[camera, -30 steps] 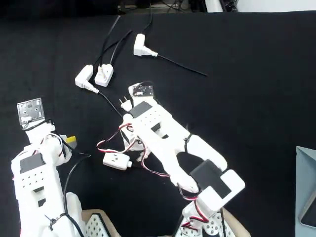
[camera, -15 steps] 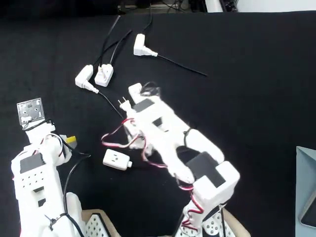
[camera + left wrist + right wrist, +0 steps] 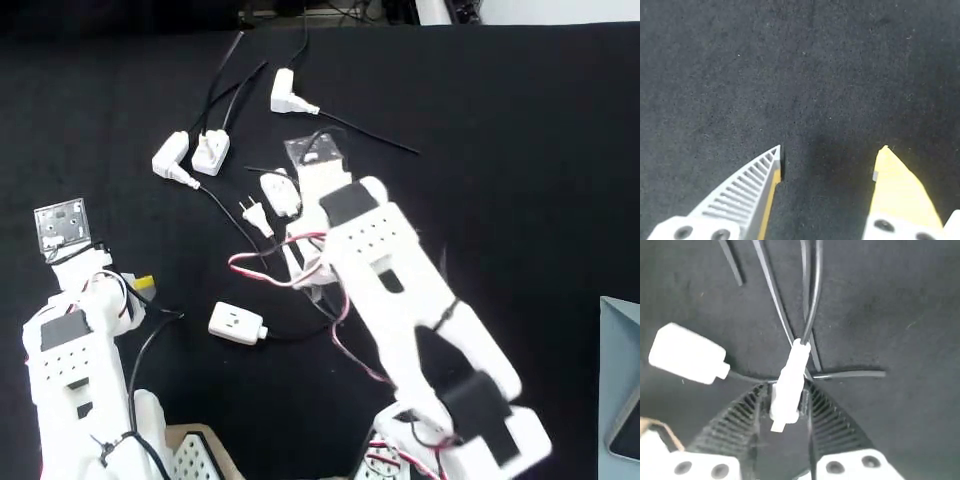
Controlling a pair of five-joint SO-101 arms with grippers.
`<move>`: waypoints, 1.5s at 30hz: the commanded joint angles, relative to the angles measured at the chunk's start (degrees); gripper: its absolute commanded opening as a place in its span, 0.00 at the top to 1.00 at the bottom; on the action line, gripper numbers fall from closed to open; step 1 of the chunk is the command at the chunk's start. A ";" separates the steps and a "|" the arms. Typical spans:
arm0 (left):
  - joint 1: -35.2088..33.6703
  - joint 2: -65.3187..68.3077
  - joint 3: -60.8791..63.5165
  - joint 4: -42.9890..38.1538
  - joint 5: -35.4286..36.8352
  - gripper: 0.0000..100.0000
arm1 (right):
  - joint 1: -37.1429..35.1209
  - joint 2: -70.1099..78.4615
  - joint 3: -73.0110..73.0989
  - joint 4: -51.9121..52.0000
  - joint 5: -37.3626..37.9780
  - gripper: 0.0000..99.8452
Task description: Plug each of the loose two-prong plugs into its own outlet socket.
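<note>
On the black bench (image 3: 540, 150), the right arm (image 3: 400, 290) grips a white plug (image 3: 791, 367).
The right arm stretches to the bench's middle, right jaws clamped on the plug. The left arm (image 3: 70, 360) sits at the left edge, left jaws wide apart above the bench. An outlet socket (image 3: 235, 323) lies between the arms; a loose two-prong plug (image 3: 258, 214) lies just beside the held one.
</note>
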 commanded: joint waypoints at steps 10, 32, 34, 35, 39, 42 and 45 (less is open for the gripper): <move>-0.75 -0.88 0.66 -1.14 0.18 0.71 | -0.88 -4.09 24.13 -22.86 29.71 0.99; -0.66 -0.88 0.75 -1.14 -1.41 0.71 | -6.07 14.55 7.34 -14.86 13.10 0.92; -0.66 -0.88 0.84 -1.14 -2.55 0.71 | -6.07 14.99 6.29 -13.98 11.60 0.92; -0.66 -0.88 0.84 -1.14 -2.73 0.71 | -6.07 14.99 6.11 -13.98 10.99 0.92; -0.66 -0.88 0.84 -1.14 -2.81 0.71 | -6.07 14.99 5.76 -13.80 8.00 0.87; -0.66 -0.88 0.84 -1.14 -2.81 0.71 | -6.07 14.99 5.93 -13.89 7.30 0.85; -0.66 -0.88 0.84 -1.14 -2.81 0.71 | -6.07 14.99 5.85 -14.07 7.30 0.86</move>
